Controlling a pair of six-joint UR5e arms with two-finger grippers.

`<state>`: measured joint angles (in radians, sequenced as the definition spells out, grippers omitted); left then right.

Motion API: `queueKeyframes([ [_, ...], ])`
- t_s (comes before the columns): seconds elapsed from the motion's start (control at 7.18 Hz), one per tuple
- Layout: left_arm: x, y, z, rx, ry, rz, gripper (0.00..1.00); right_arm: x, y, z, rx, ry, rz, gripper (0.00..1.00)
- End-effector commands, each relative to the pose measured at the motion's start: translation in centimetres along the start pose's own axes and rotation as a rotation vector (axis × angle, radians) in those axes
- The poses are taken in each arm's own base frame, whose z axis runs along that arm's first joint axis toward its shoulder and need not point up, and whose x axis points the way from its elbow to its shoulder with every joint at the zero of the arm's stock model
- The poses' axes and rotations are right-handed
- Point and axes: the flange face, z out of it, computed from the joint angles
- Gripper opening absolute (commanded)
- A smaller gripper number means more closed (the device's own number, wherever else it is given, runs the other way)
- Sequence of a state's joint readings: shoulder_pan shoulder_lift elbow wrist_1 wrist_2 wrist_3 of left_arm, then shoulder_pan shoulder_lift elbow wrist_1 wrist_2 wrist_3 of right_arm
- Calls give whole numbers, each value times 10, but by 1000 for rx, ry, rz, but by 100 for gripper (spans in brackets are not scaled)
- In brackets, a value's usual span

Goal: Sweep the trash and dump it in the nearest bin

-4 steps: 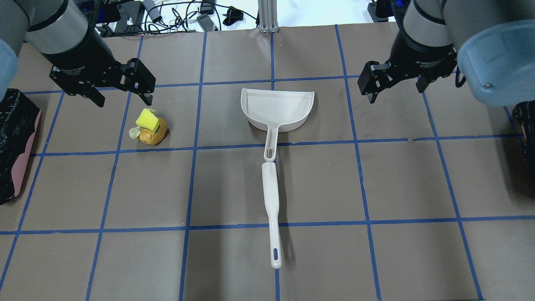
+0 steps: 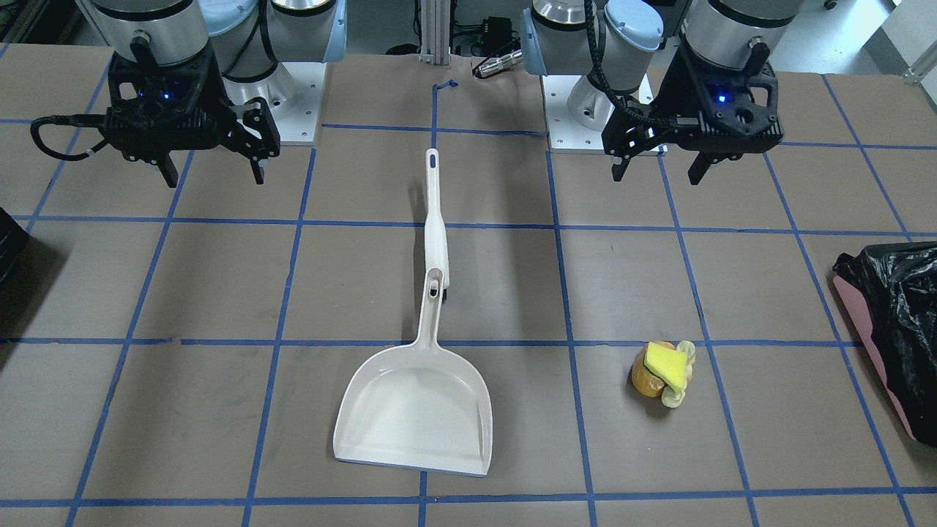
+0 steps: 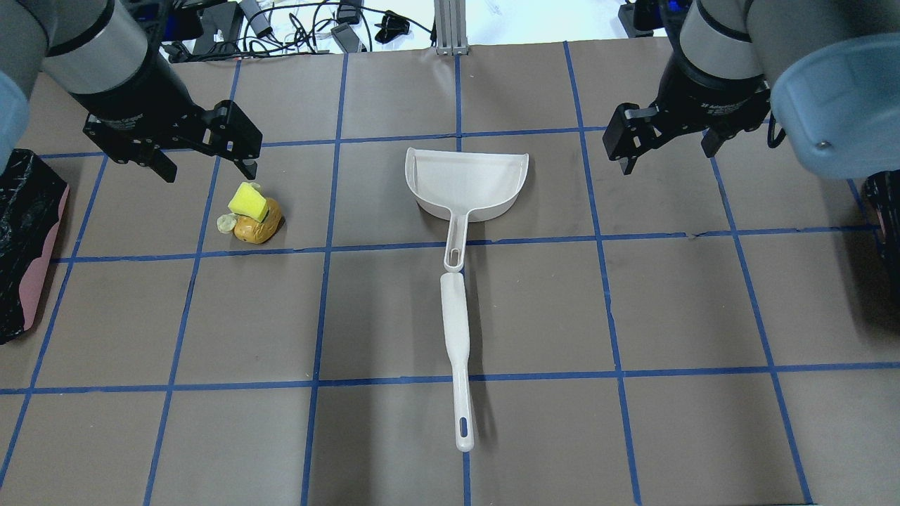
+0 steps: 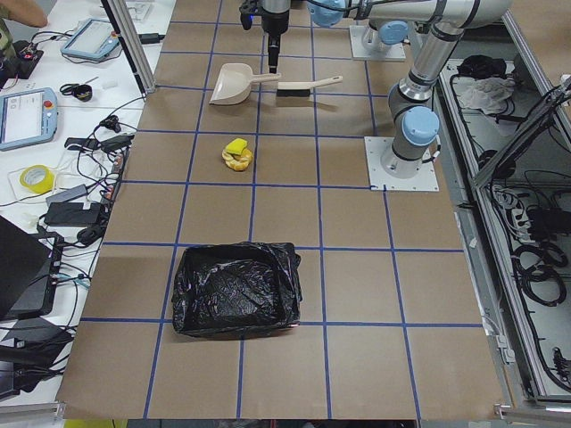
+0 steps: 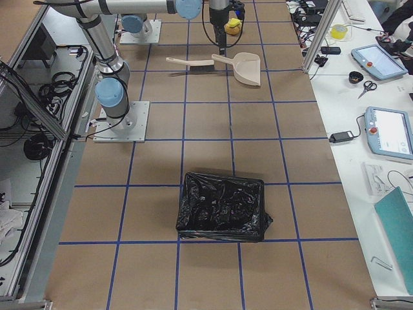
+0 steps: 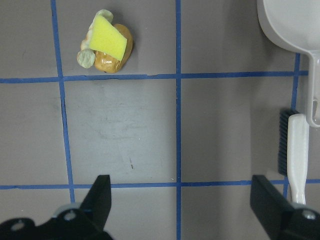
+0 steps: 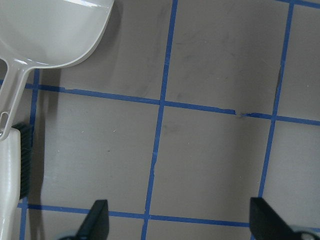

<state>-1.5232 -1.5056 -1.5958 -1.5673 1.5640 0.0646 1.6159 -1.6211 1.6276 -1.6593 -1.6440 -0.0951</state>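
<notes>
Your left hand (image 3: 209, 171) hangs above the bench (image 3: 675, 309) with its fingers spread wide and nothing between them. Your right hand (image 3: 666, 158) is just as wide and empty.

The trash (image 3: 254, 214) lies on the bench below the left hand and apart from it. The left wrist view puts the clump ahead of the hand, roughly in line with its outer finger, with the yellow wedge on top of the orange lump. The bin (image 3: 34, 281) stands well out past that hand's outer side, a little way in from the bench edge. The overhead view shows only its pink flank and some bag, while the left side view looks down into the black-lined opening.

Between your two hands lie the dustpan (image 3: 465, 179) and the brush (image 3: 457, 344), the tip of the pan's handle meeting the brush's head. From overhead the brush looks like a plain white handle. The wrist and side views show its dark bristles (image 6: 283, 142) along one edge.
</notes>
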Motion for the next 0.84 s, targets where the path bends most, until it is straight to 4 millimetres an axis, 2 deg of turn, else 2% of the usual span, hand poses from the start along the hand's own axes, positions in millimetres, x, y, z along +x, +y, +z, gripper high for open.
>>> queueKeyframes([
  [0.0,0,2,1,-2,1,0,100,0,1,0,-4,0,0,100],
  [0.7,0,2,2,-4,-5,0,100,-1,3,5,-14,-4,6,100],
])
